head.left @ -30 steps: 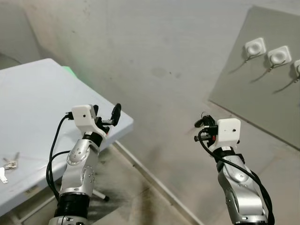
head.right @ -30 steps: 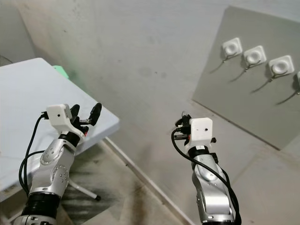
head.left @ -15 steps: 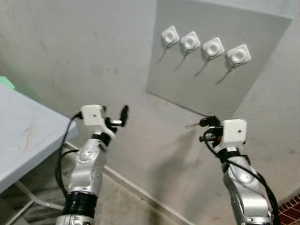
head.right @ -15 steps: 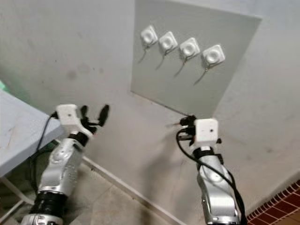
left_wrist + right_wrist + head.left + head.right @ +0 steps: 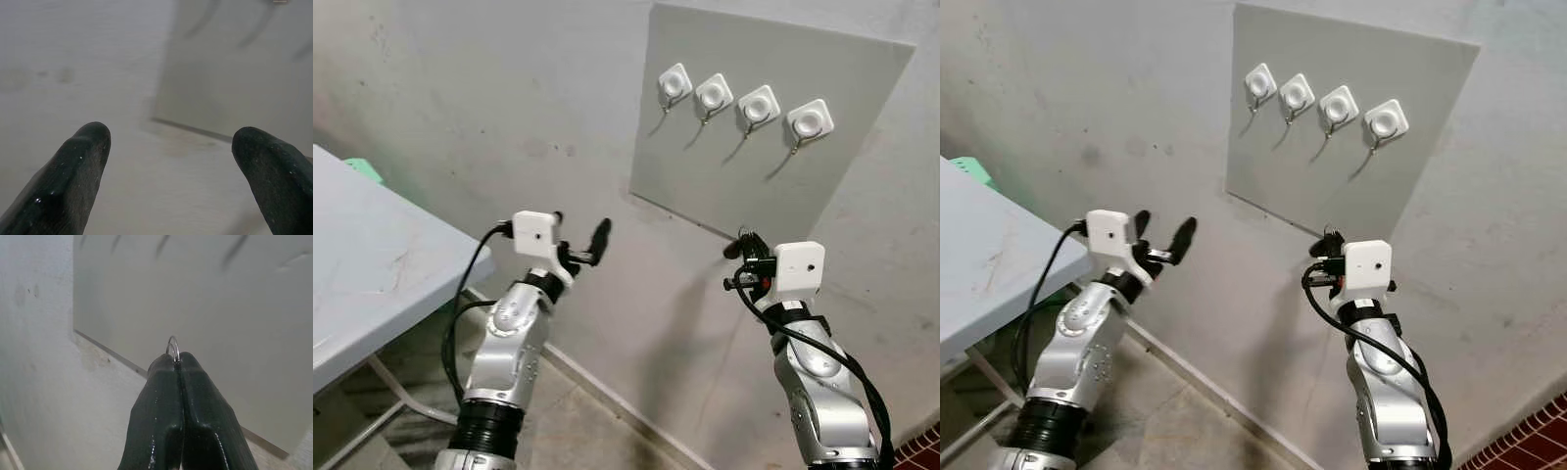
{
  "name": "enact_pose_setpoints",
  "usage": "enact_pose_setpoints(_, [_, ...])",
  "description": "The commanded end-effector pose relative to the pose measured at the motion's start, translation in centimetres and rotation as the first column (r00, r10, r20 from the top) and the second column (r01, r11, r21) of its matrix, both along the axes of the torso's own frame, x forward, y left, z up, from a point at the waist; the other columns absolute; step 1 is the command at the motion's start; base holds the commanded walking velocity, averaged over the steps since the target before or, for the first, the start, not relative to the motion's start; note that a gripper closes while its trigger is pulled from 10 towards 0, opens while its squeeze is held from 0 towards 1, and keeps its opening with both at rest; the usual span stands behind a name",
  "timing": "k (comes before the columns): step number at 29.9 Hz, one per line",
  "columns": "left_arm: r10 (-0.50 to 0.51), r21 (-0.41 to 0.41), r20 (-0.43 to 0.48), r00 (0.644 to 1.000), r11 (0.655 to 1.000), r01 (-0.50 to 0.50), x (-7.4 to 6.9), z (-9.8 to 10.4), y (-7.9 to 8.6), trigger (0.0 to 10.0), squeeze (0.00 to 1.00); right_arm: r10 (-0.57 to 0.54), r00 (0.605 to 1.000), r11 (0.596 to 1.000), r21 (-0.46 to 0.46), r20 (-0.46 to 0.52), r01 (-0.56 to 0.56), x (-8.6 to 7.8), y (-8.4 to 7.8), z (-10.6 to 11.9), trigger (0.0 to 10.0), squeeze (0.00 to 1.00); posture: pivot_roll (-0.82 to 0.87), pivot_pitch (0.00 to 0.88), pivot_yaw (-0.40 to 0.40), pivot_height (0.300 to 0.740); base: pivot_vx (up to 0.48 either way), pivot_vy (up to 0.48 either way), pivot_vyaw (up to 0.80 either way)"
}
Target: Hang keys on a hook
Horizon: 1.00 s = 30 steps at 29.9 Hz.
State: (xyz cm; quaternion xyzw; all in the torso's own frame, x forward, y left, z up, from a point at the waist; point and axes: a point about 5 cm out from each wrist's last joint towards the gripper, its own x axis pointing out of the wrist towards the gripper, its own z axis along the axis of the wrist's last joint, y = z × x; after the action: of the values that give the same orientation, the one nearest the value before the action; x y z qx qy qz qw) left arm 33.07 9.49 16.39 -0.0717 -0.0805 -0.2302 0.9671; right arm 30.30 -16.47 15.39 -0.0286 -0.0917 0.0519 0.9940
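Observation:
Four white square hooks [image 5: 713, 93] with metal prongs sit in a row on a grey board [image 5: 744, 186] fixed to the wall. My right gripper [image 5: 176, 361] is shut on a thin metal key ring [image 5: 172, 343] that pokes out between its fingertips; the keys themselves are hidden. In the left eye view the right gripper [image 5: 738, 257] hangs below the board's lower edge, well under the hooks. My left gripper [image 5: 579, 235] is open with nothing in it, raised toward the wall left of the board; its black fingers [image 5: 80, 152] stand wide apart.
A pale blue table [image 5: 362, 274] juts in at the left, with a green thing [image 5: 364, 168] at its far edge and a metal leg [image 5: 406, 401] below. The concrete wall stands close ahead. Red brick paving [image 5: 925, 446] shows at the bottom right.
The camera has swung from the table to the wall, so the hook board now sits ahead. Both arms have shifted a little; the right gripper stays shut on the ring.

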Motion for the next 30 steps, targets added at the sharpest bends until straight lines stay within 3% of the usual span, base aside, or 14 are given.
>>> enact_pose_setpoints(1, [-0.058, 0.031, 0.02, 0.998, 0.998, 0.057, -0.3, 0.6, -1.0, 10.0, 0.0, 0.008, 0.998, 1.0, -0.002, 0.055, -0.007, 0.3, 0.0, 1.3, 10.0, 0.0, -0.02, 0.0, -0.053, 0.74, 0.0, 0.0, 0.0])
enact_pose_setpoints(8, [-0.173, 0.051, 0.037, 0.984, 0.984, 0.171, -1.2, 1.3, -3.1, 10.0, 0.0, -0.046, 0.993, 0.999, 0.019, 0.11, 0.044, 0.3, -0.4, 2.2, 10.0, 0.0, -0.03, 0.0, -0.048, 0.74, 0.0, 0.0, 0.0])
enact_pose_setpoints(15, [-0.227, 0.061, 0.048, 0.973, 0.973, 0.224, -1.6, 1.9, -3.8, 10.0, 0.0, -0.096, 0.979, 0.994, 0.069, 0.178, 0.085, 0.2, -1.2, 3.6, 10.0, 0.0, -0.03, 0.0, -0.041, 0.74, 0.0, 0.0, 0.0])
enact_pose_setpoints(30, [-0.317, 0.089, 0.089, 0.944, 0.947, 0.31, -1.7, 3.6, -5.2, 10.0, 0.0, -0.003, 0.955, 0.996, 0.081, 0.296, -0.022, 0.9, -1.3, 6.3, 10.0, 0.0, -0.05, 0.0, -0.017, 0.74, 0.0, 0.0, 0.0])
